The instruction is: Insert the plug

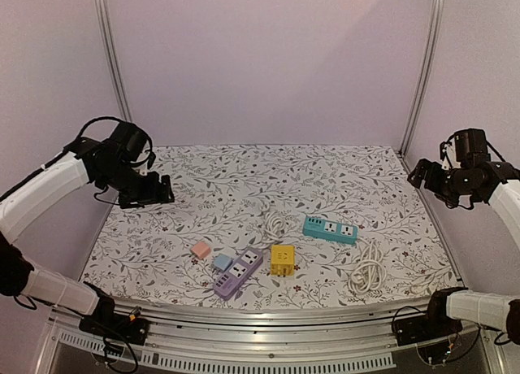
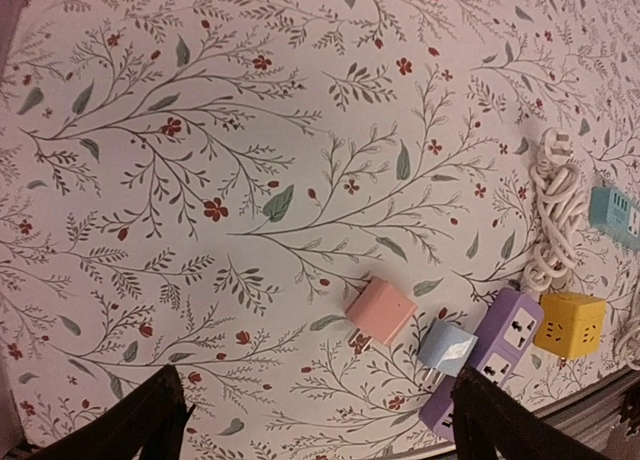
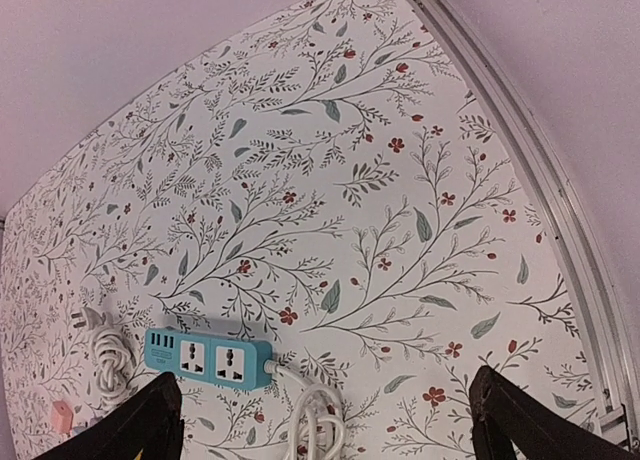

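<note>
**Both arms raised, load untouched.** Both arms hang over the counter [image 1: 203, 179], well apart from the objects. The left tool [image 2: 315, 380] has its two fingers spread wide with nothing between them. The right tool [image 3: 324, 375] is likewise spread and empty.

I take the task's thing to be one of two small plugs near the front edge. One is the pink plug [image 2: 379, 311], lying alone with prongs showing at one end. The other is the pale blue plug [image 2: 447, 350], just beside the purple strip [image 2: 490, 352]. I cannot tell which is meant.

Either looks like a light, rigid plastic block with smooth, probably slippery faces. I would grip across the flat sides of the body, clear of the prongs.

A yellow cube socket [image 2: 568, 325] and a teal strip [image 3: 208, 358] with its white cord [image 3: 318, 425] lie further right. No brand or lettering is legible.
</note>
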### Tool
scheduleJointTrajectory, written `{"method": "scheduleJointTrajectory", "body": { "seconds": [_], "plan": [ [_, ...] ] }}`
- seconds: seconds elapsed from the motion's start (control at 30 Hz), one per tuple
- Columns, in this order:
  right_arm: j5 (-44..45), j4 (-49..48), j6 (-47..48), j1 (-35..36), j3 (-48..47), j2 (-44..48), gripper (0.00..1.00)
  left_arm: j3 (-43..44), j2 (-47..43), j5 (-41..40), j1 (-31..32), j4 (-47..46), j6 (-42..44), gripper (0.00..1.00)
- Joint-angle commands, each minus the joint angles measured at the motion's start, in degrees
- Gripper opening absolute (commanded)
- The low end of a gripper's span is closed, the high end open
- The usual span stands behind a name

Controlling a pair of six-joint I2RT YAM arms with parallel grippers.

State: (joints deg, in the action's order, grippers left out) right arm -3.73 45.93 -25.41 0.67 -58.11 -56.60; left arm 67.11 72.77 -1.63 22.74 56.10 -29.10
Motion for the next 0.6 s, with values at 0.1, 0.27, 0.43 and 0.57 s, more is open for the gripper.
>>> {"method": "scheduleJointTrajectory", "body": {
  "seconds": [0.1,0.27,0.43,0.57],
  "plan": [
    [-2.92,1.63,1.72,-0.18,1.99,1.33,0.99,-0.17,2.9,3.78,5.83,1.65,2.57,0.91],
    [-4.37,1.08,1.83,-0.22,3.47,1.93,0.99,-1.53,6.03,4.35,8.32,1.13,5.5,0.91],
    [-4.81,2.8,2.03,-0.21,3.66,2.14,0.99,-4.25,9.62,7.1,8.72,-0.68,10.93,0.93],
    [-4.97,3.67,1.94,-0.22,4.41,3.33,0.99,-4.44,13.05,9.25,8.89,-1.26,14.16,0.93]
  ]
}}
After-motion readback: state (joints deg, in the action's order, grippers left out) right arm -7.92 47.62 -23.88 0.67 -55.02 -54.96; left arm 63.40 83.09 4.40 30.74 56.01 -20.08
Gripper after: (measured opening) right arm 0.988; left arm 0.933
